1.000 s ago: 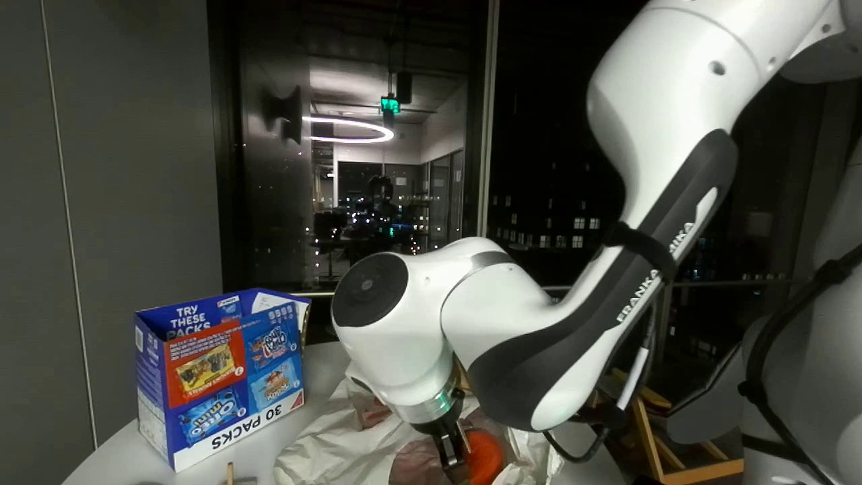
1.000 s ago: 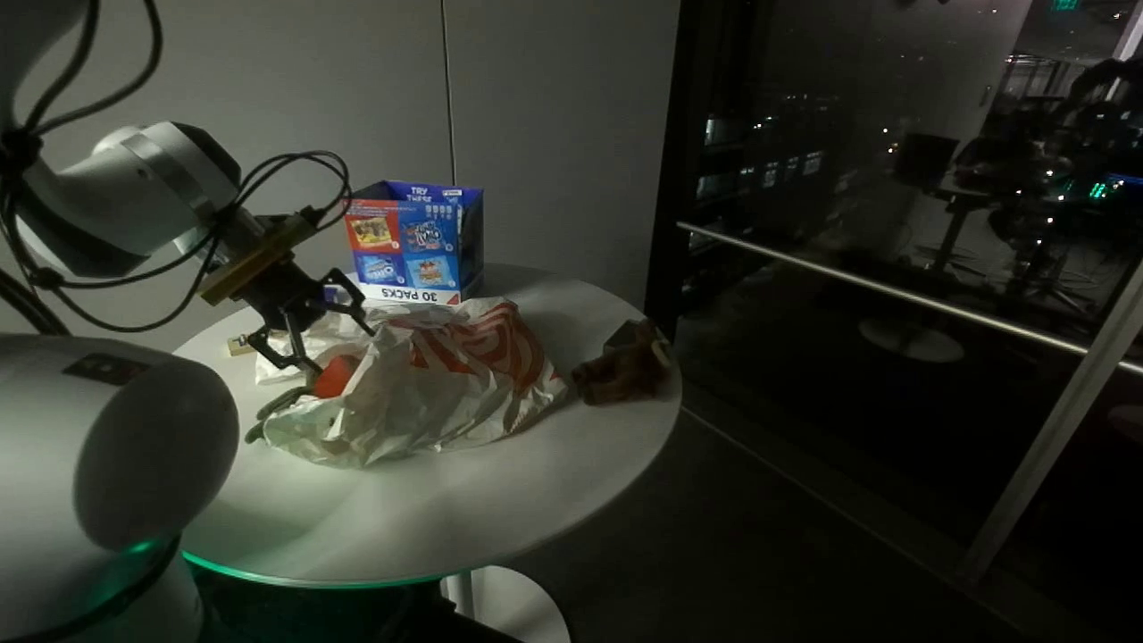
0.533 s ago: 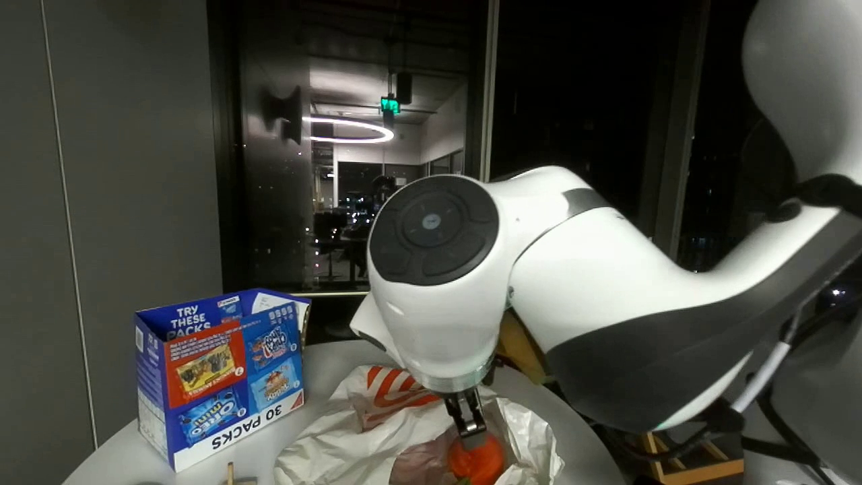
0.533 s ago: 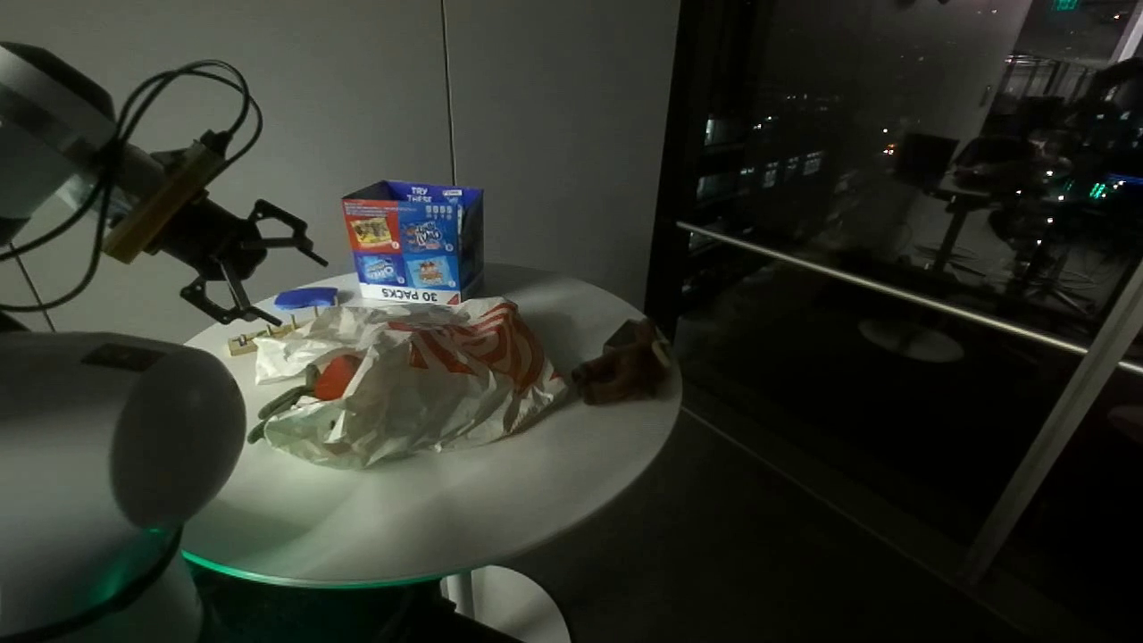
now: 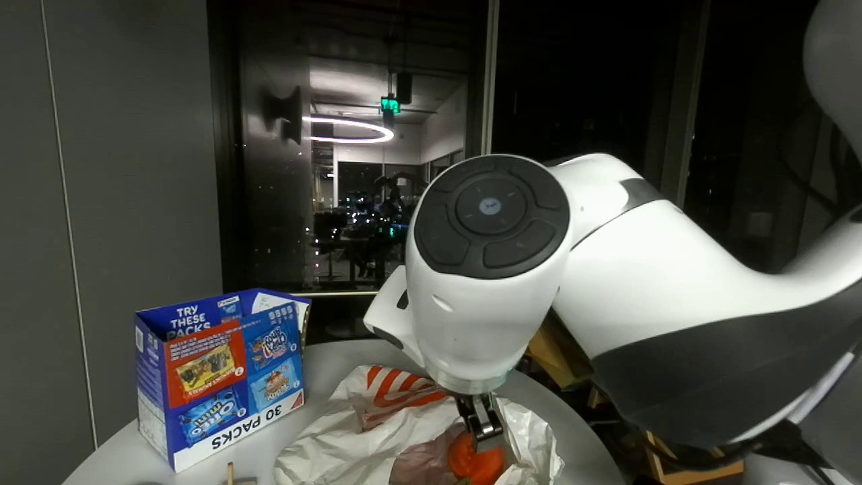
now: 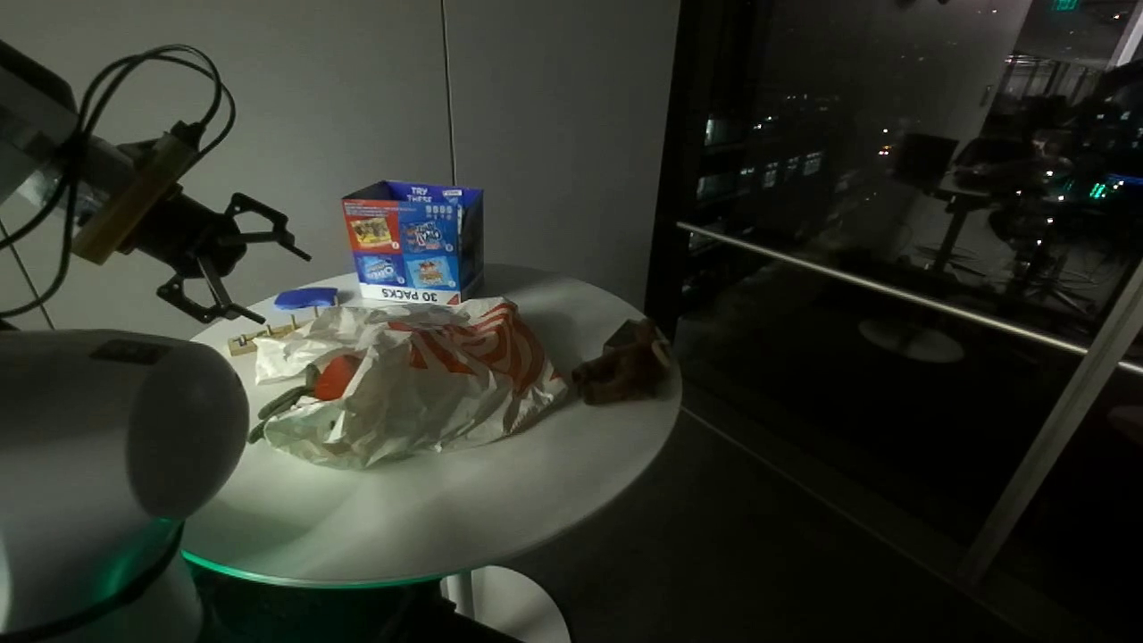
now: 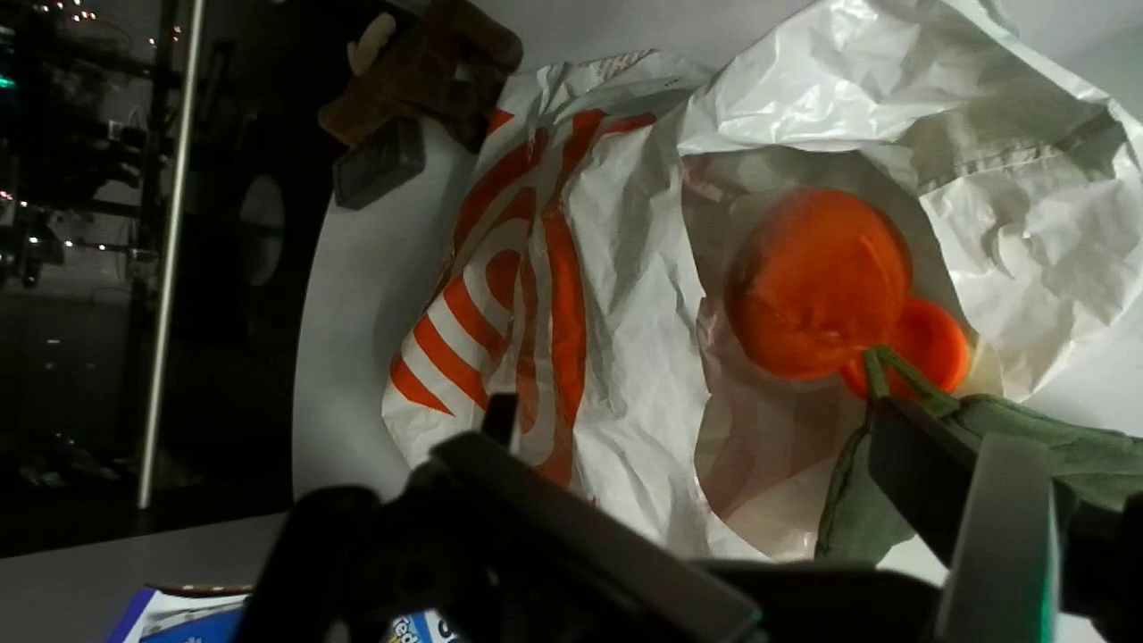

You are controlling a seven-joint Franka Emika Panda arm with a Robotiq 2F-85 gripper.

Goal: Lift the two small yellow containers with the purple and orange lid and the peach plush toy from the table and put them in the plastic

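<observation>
Hanging wide open above the robot-side part of the worktop (image 6: pixel 527 505), the pincer (image 6: pixel 285 289) has hold of nothing. The peach plush (image 7: pixel 817 281) lies just inside the mouth of the plastic bag (image 6: pixel 402 411), which faces the robot-side edge; its green leaves (image 7: pixel 857 513) trail out past the lip. A smaller orange disc (image 7: pixel 933 348) is partly hidden by it — perhaps the orange lid, though no yellow container can be made out for certain and the purple lid does not show.

The likeliest trouble is the peach plush rolling back out toward that edge, since the bag seems to lie on its side and the load sits shallow. A low pass by the pincer could snag the leaves or the loose lip and drag everything along. A hard push the opposite way might shove the bag into the brown plush (image 6: pixel 625 371) and tip that off the far edge.

Against the frame a second ago, the pincer is up and back from the mouth — its tips were down by the peach plush then. Bag, both plushes and the snack box (image 6: pixel 411 250) look unmoved.
</observation>
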